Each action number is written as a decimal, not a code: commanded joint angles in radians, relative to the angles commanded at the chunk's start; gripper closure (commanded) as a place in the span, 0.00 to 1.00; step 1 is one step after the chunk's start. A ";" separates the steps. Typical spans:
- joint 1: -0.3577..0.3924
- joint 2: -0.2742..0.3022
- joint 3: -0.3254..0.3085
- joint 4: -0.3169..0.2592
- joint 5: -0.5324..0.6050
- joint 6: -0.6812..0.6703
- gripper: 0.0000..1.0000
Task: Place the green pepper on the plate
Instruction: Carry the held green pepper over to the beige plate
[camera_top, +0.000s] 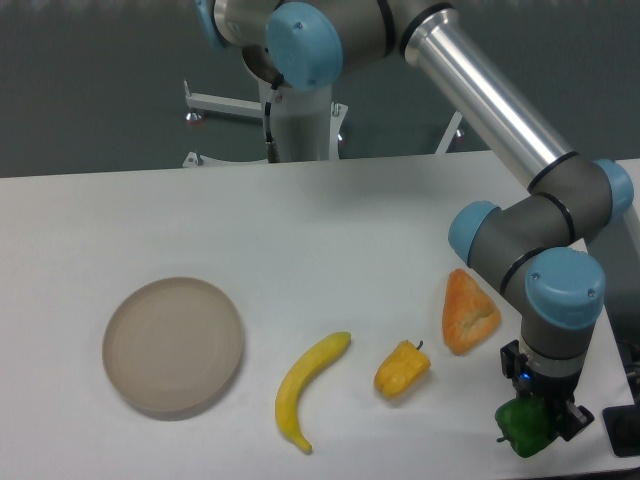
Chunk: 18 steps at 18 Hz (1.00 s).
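Note:
The green pepper (527, 427) is small, glossy and bright green, low at the right near the table's front edge. My gripper (540, 415) comes down on it from above, its dark fingers on either side of it and shut on it. I cannot tell whether the pepper rests on the table or hangs above it. The plate (173, 346) is round, flat and beige-grey with a low rim, and it lies far to the left with nothing on it.
A yellow banana (305, 387) lies between plate and gripper. A yellow-orange pepper (401, 368) sits right of it. An orange wedge-shaped piece (468, 312) lies just left of my arm's wrist. A dark object (622, 430) is at the right edge.

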 joint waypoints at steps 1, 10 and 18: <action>0.000 0.000 0.000 0.000 -0.003 0.000 0.51; -0.024 0.092 -0.089 -0.058 -0.005 -0.084 0.51; -0.129 0.334 -0.394 -0.115 -0.029 -0.377 0.51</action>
